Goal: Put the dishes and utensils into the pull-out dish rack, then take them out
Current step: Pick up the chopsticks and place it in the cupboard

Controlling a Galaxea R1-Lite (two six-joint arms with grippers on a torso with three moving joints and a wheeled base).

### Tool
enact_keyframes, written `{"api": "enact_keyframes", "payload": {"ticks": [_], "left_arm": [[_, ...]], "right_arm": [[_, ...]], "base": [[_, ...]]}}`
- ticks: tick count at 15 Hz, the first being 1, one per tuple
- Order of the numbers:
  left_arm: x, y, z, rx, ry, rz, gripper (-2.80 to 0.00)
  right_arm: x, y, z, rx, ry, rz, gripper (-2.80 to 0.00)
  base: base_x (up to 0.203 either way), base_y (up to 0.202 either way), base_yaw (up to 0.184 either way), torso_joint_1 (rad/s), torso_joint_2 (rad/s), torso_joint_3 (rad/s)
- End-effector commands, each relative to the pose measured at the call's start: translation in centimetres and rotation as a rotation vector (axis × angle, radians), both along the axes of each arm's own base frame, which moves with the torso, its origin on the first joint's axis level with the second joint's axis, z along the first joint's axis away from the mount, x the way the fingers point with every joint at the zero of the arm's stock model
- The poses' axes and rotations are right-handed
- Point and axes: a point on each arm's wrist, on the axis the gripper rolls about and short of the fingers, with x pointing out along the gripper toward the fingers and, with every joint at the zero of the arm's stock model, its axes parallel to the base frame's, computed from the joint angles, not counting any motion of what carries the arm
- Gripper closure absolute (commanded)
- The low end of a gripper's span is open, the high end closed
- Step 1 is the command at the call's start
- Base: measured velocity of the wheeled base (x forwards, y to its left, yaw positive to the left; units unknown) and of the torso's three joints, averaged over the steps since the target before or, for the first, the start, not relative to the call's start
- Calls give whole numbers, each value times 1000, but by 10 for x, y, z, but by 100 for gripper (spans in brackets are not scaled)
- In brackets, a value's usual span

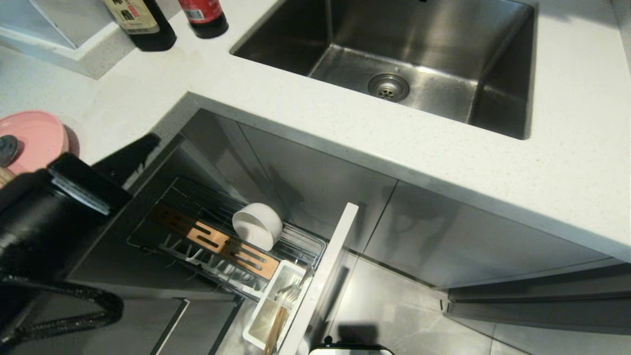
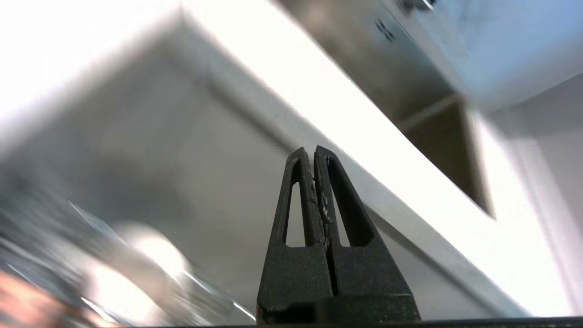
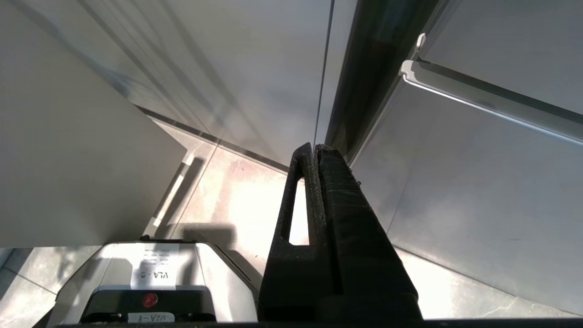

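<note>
The left arm (image 1: 44,217), black and bulky, fills the head view's lower left, its cable looping below. The left gripper (image 2: 314,152) is seen also in its wrist view: fingers pressed together, holding nothing, in open air before the pale counter edge (image 2: 346,127), with the blurred bowl (image 2: 155,255) off to one side.

The rack (image 1: 222,241) stands pulled out from under the counter (image 1: 374,143). Its tan wooden strip (image 1: 212,239) runs along the middle, wire slots on both sides. The white bowl (image 1: 257,226) leans on its side against the rack's far wires, touching the strip. At the rack's front end the white cup (image 1: 276,301) holds the chopsticks (image 1: 276,325) and what looks like the spoon (image 1: 295,291), just behind the flat cabinet front (image 1: 325,276). That front stands edge-up between the rack and the open floor (image 1: 394,315) to its right.

The pink pot lid lies on the counter at the far left, partly hidden by the arm, well apart from the rack. Two dark bottles (image 1: 148,24) stand at the counter's back, and the steel sink (image 1: 394,59) lies to the right.

The right gripper (image 3: 316,150) hangs low by the cabinet doors (image 3: 455,182), fingers together and empty, above the robot's base (image 3: 150,278).
</note>
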Motion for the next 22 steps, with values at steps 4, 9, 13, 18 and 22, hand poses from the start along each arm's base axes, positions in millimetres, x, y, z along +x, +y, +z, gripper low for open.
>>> {"api": "enact_keyframes", "payload": {"ticks": [4,9,13,18,22], "left_arm": [[-2,13,83,196,-253,211,0],[-2,19,153,228,-322,335,0],[-3,50,203,301,-233,541,0],[-10,80,210,218,-7,685,0],[-35,83,192,36,326,633,0]], "right_arm": [[0,0,0,0,0,1,0],[0,0,0,0,2,1,0],[0,0,0,0,2,1,0],[0,0,0,0,2,1,0],[0,0,0,0,2,1,0]], "base": [[0,0,0,0,0,0],[0,0,0,0,0,0],[0,0,0,0,0,0],[0,0,0,0,0,0],[0,0,0,0,0,0]]}}
